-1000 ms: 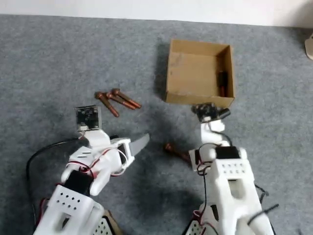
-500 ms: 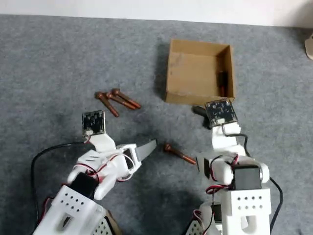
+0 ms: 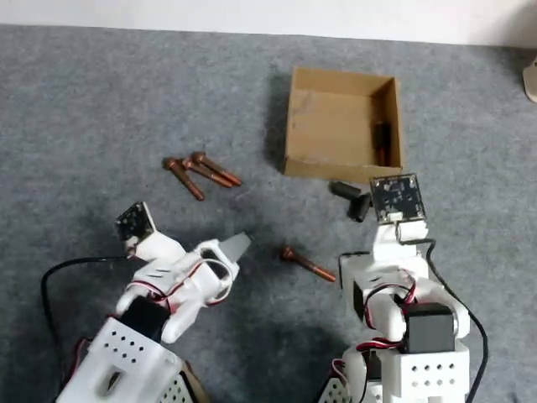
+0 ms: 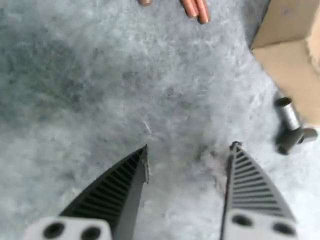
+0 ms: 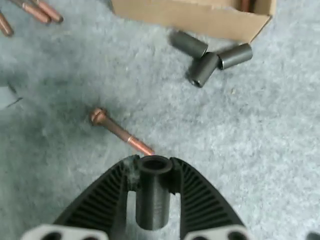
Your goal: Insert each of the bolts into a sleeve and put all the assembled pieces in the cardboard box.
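Carpet [image 5: 250,130]: bolt [image 5: 121,132] just beyond right gripper [image 5: 153,162].

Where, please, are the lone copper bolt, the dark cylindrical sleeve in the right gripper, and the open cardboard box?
lone copper bolt [image 5: 122,133]: right wrist view, mid-shank.
dark cylindrical sleeve [image 5: 152,199]: right wrist view, side wall.
open cardboard box [image 3: 331,126]: high view, bare floor.

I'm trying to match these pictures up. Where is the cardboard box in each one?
High view: cardboard box in the upper middle of the picture.
Left wrist view: cardboard box corner, beyond the open left gripper.
Right wrist view: cardboard box wall, far beyond the held sleeve.
Shared landmark: loose sleeves lying just outside the box's near wall.
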You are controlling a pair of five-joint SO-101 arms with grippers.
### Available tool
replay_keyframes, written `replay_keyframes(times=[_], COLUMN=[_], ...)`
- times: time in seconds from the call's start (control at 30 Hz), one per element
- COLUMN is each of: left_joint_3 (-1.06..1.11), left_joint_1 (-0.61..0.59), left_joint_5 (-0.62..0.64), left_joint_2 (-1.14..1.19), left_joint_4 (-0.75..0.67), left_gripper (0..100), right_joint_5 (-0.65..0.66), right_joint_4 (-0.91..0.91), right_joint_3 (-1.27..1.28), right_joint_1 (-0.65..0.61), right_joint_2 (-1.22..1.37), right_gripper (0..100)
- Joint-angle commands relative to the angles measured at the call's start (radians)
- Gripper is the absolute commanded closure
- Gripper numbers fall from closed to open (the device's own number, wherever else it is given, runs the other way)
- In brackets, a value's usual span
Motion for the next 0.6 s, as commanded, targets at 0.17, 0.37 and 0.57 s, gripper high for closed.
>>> replay_keyframes(times=[0.17, 0.37, 0.57], left_joint_3=[-0.217, -0.234, -0.375], left_joint_1=[0.058, 0.17, 0.199], left_joint_5=[0.155, 0.259, 0.347], left_joint_2=[-0.002, 0.002, 0.295], left_joint_4=[0.239, 0.288, 0.284], left_gripper=[75, 75, 75], right_joint_5=[0.003, -0.203, -0.206], right_joint_4=[-0.404, -0.541, -0.536], right_joint_3=[0.176, 0.351, 0.387], right_joint_1=[0.054, 0.079, 0.085], right_joint_2=[-0.09, -0.199, -0.341], right_gripper=[99.5, 99.5, 99.5])
